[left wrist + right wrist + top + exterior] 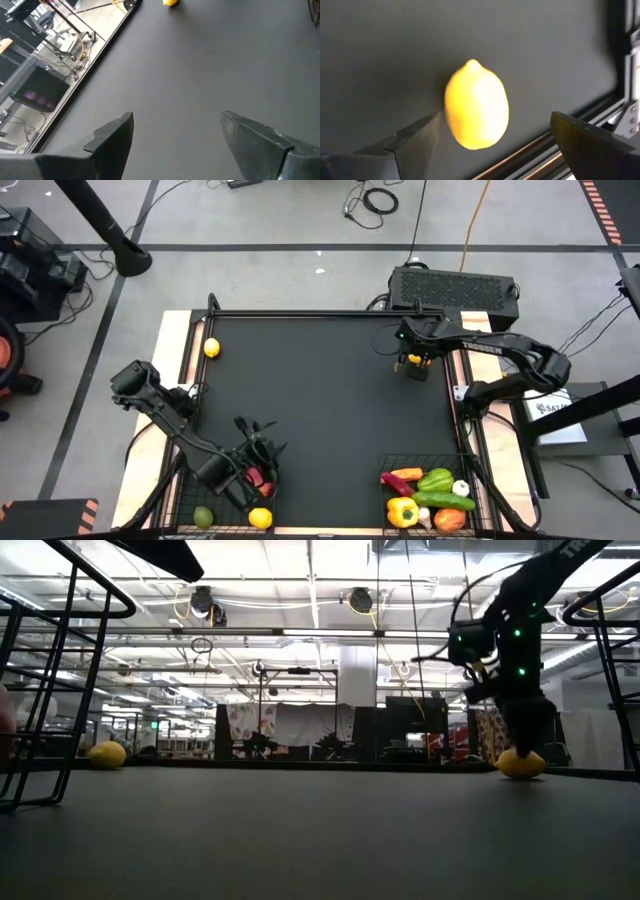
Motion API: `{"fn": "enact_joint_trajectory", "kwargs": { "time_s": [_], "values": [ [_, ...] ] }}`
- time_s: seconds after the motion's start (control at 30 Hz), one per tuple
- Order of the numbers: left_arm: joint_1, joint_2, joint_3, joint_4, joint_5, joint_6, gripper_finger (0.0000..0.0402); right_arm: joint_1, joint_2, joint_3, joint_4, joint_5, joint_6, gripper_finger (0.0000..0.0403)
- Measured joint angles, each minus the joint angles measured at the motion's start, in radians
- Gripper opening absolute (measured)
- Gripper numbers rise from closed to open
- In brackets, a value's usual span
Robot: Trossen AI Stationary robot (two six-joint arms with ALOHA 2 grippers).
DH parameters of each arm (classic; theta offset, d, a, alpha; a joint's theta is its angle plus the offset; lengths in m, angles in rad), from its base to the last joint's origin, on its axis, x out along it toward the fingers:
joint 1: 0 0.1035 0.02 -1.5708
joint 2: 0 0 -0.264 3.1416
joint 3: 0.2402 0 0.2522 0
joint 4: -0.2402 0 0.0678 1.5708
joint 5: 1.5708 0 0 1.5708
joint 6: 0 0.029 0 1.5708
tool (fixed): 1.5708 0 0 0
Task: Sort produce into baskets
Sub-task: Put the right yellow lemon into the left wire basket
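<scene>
Yellow oval lemon [476, 105], loose on black table mat [310, 400] near far right corner, between wide-spread fingers of right gripper [414, 367] (left gripper [262, 452] spread, empty, over near-left black wire-mesh basket [180, 502]); step: approach; next: lower, close

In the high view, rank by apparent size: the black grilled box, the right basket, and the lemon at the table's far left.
1. Right basket, though the picture's edge cuts it off.
2. Grilled box, close behind; its place on the floor may skew this.
3. Lemon, by far the smallest.
</scene>
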Motion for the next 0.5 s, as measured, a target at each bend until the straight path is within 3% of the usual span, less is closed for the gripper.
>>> {"fn": "enact_joint_trajectory", "kwargs": {
  "time_s": [0.5],
  "values": [
    [-0.001, 0.000, 0.000, 0.009, 0.004, 0.027, 0.0306, -0.013, 0.025, -0.034, 0.047, 0.016, -0.044, 0.0312]
  ]
}}
